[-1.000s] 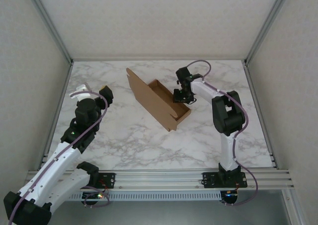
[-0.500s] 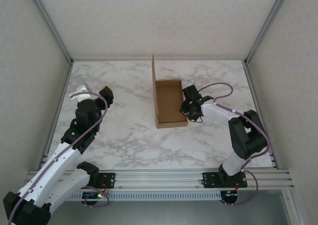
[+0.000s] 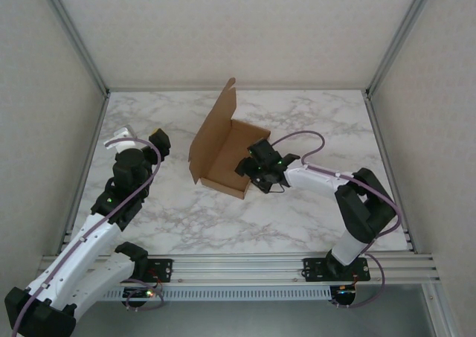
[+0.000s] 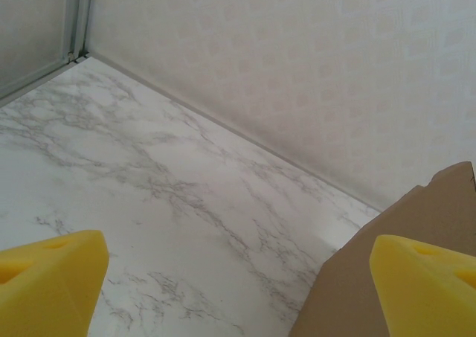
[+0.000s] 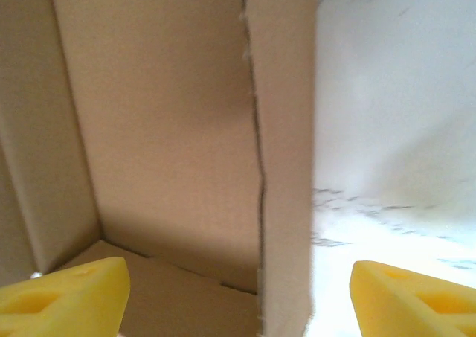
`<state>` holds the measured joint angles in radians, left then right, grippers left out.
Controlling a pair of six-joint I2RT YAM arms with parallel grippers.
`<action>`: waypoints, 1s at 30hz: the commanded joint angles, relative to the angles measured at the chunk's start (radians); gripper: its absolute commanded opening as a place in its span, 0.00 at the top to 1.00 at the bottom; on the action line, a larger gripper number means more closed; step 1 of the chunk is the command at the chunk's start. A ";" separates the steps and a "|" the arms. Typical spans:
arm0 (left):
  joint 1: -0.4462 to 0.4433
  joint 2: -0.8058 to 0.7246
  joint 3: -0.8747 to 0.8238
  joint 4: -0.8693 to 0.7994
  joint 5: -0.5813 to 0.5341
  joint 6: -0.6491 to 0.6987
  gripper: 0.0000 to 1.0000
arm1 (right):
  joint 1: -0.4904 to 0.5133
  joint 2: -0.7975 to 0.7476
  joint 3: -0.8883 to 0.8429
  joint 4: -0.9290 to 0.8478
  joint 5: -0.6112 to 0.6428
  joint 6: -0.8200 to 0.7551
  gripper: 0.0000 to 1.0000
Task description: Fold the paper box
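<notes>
Both grippers gaped wide, the left gripper point(image 4: 238, 281) standing apart and the right gripper point(image 5: 238, 296) straddling a side wall of the paper box point(image 3: 223, 149), which probably wanted pinching squarely before folding.

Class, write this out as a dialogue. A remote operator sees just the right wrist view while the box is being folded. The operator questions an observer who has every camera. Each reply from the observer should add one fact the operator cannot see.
Operator: My right gripper is open, with a wall of the paper box between its fingers. Is the big flap up?
Observer: Yes. From above, the flap stands raised along the box's left edge.
Operator: Where is the left gripper?
Observer: The left gripper is open above the table, left of the box and apart from it.
</notes>
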<state>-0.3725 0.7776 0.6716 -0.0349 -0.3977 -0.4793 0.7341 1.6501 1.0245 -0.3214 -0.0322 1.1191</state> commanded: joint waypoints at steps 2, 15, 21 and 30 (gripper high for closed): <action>-0.009 -0.016 -0.006 0.016 -0.012 -0.007 0.09 | -0.039 -0.091 0.088 -0.168 0.266 -0.379 0.18; -0.017 -0.029 -0.021 0.036 0.032 0.011 0.09 | -0.239 0.222 0.417 -0.009 -0.088 -1.223 0.22; -0.023 -0.021 -0.023 0.044 0.030 0.018 0.09 | -0.274 0.378 0.604 -0.086 -0.069 -1.330 0.22; -0.032 -0.011 -0.024 0.045 0.030 0.019 0.09 | -0.276 0.582 0.847 -0.196 -0.006 -1.385 0.24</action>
<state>-0.3962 0.7673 0.6567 -0.0196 -0.3744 -0.4747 0.4561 2.1815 1.8183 -0.4438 -0.0555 -0.2222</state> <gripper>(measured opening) 0.910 0.765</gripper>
